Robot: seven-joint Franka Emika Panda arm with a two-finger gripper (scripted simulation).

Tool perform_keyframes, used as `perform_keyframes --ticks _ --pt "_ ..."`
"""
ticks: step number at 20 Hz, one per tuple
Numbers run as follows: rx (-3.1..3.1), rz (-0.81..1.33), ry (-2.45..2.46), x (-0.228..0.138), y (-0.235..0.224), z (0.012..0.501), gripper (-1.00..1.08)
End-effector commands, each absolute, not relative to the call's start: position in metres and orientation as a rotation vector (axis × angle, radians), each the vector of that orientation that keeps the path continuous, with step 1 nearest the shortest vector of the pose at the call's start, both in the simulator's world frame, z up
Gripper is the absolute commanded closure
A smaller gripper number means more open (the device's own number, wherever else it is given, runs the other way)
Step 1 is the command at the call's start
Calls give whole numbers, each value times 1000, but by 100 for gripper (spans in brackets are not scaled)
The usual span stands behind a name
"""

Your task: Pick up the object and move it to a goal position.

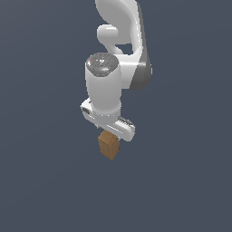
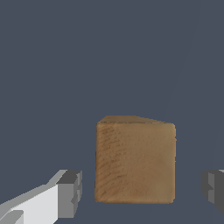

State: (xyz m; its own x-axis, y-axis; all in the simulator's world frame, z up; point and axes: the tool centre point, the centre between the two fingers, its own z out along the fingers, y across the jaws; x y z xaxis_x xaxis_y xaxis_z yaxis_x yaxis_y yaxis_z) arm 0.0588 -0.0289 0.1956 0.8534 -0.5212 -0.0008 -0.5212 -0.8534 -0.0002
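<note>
The object [image 1: 108, 146] is a small tan-brown wooden block standing upright on the dark grey floor, directly under the white arm's hand. In the wrist view the object [image 2: 135, 159] fills the space between my two fingers, with its wood grain showing. My gripper [image 2: 141, 190] is open: the grey pad of one finger [image 2: 70, 192] and that of the other finger [image 2: 213, 187] each stand a little clear of the block's sides. In the exterior view the gripper [image 1: 110, 137] sits just over the block's top and its fingertips are hidden by the hand.
A plain dark grey-blue floor [image 1: 45, 181] surrounds the block on every side. The white arm [image 1: 120, 41] rises toward the top of the exterior view. No other objects or markers show.
</note>
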Motion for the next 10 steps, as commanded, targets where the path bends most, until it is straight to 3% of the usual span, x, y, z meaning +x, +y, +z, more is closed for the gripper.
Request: perform_keyframes --ticks 1,10 --pt "-3019 0 868 61 -30 193 -92" --pt "-3020 1 865 60 -30 175 -92"
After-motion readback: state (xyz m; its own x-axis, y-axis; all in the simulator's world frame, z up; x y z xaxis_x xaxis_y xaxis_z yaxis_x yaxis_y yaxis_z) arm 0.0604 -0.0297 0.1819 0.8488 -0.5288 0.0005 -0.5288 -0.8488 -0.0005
